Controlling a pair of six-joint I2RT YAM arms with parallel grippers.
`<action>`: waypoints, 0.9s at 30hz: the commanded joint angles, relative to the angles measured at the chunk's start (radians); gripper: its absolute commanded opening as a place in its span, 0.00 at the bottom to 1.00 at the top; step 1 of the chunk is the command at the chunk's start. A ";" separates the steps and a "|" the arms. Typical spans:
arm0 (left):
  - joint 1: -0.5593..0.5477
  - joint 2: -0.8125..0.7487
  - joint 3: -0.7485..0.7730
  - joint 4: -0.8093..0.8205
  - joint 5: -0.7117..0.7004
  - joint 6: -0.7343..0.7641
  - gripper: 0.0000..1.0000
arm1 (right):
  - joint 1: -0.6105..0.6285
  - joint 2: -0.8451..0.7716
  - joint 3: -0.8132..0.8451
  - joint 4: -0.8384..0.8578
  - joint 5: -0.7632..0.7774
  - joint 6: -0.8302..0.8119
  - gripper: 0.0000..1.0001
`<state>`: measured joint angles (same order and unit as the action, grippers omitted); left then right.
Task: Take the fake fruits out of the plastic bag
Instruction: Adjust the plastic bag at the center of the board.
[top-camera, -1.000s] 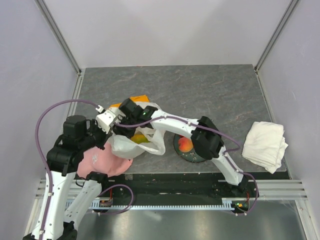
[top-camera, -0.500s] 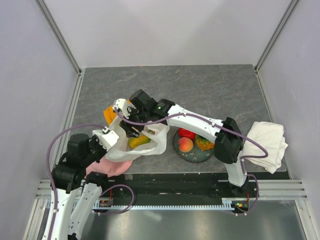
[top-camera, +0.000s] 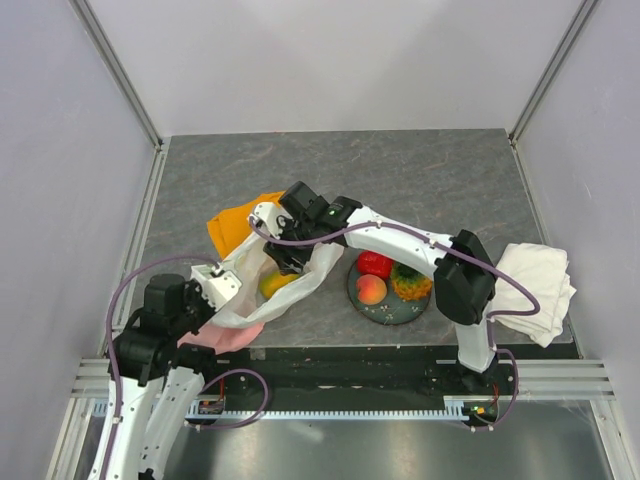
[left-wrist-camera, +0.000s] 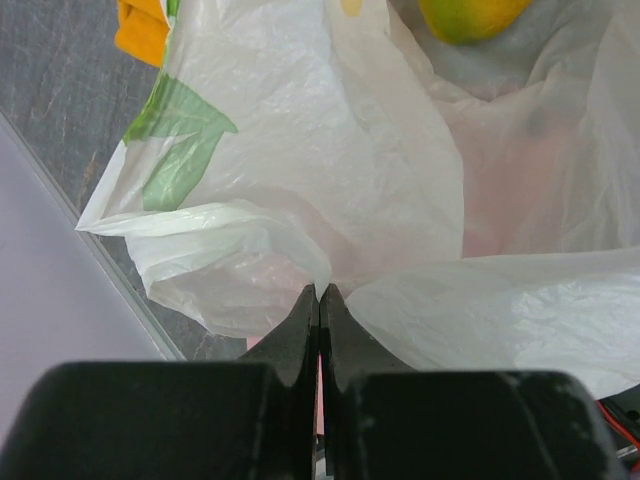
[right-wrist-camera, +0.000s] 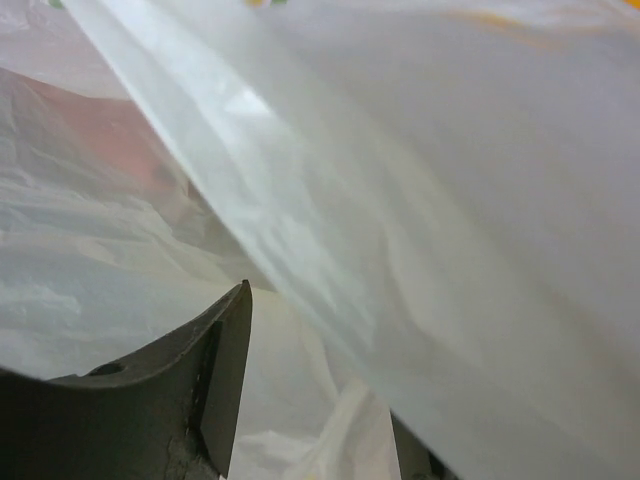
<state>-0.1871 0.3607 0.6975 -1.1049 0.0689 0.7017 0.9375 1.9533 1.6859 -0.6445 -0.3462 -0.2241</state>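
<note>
The plastic bag (top-camera: 300, 278) lies near the table's front left, its mouth pulled wide. A yellow-green mango (top-camera: 274, 284) lies inside it and shows at the top of the left wrist view (left-wrist-camera: 470, 12). My left gripper (top-camera: 222, 286) is shut on the bag's near edge (left-wrist-camera: 250, 240), fingertips pinching the film (left-wrist-camera: 320, 292). My right gripper (top-camera: 286, 262) is inside the bag's mouth above the mango, jaws apart (right-wrist-camera: 320, 400), with bag film (right-wrist-camera: 420, 200) draped over its right finger. A red pepper (top-camera: 375, 265), peach (top-camera: 371, 290) and pineapple (top-camera: 408, 282) sit on a dark plate (top-camera: 385, 313).
An orange cloth (top-camera: 243, 217) lies behind the bag, also in the left wrist view (left-wrist-camera: 140, 25). A pink cloth (top-camera: 228, 336) lies under the bag at the front edge. A folded white towel (top-camera: 534, 280) sits at the far right.
My left arm has drawn back toward the near left with the bag's edge, stretching the mouth open. My right gripper has shifted right. More orange cloth shows.
</note>
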 joint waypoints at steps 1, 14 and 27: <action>0.003 -0.051 -0.016 -0.038 -0.030 0.015 0.01 | 0.009 0.059 0.041 0.017 -0.063 -0.043 0.60; 0.003 0.027 0.036 0.002 0.290 0.123 0.02 | 0.061 -0.178 -0.420 0.112 0.032 -0.176 0.59; 0.003 0.046 0.025 0.025 0.371 0.213 0.01 | 0.052 -0.211 -0.246 0.143 -0.117 -0.345 0.57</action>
<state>-0.1871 0.3851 0.7261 -1.1198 0.3962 0.8684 0.9920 1.7489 1.3262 -0.4797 -0.3744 -0.4587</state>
